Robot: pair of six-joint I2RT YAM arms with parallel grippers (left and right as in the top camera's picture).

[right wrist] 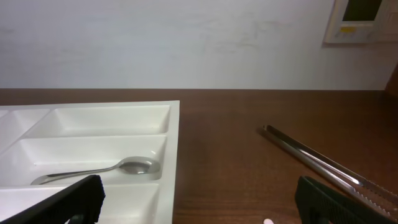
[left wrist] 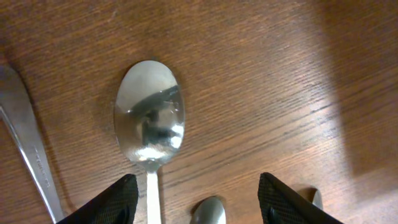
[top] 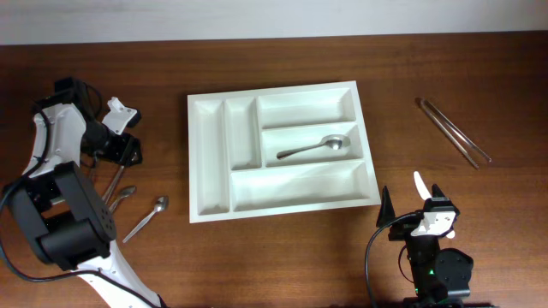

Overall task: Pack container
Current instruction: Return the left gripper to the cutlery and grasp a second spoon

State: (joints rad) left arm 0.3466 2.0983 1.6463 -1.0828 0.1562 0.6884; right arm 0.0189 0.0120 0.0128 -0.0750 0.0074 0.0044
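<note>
The white cutlery tray (top: 210,158) lies mid-table and holds one spoon (top: 312,148) in its middle crosswise compartment. The tray (right wrist: 174,134) and that spoon (right wrist: 124,167) also show in the right wrist view. My left gripper (top: 125,154) is open and hangs low over loose cutlery left of the tray. In the left wrist view a spoon (left wrist: 149,118) lies bowl-up, and its handle runs between the open jaws (left wrist: 199,205), closer to the left jaw. My right gripper (top: 425,198) is open and empty near the front edge, right of the tray.
Two more spoons (top: 157,205) (top: 127,193) lie on the wood left of the tray. A second spoon bowl (left wrist: 208,211) and another utensil handle (left wrist: 25,143) show near the left jaws. Metal tongs (top: 454,133) lie at the far right, also in the right wrist view (right wrist: 317,163).
</note>
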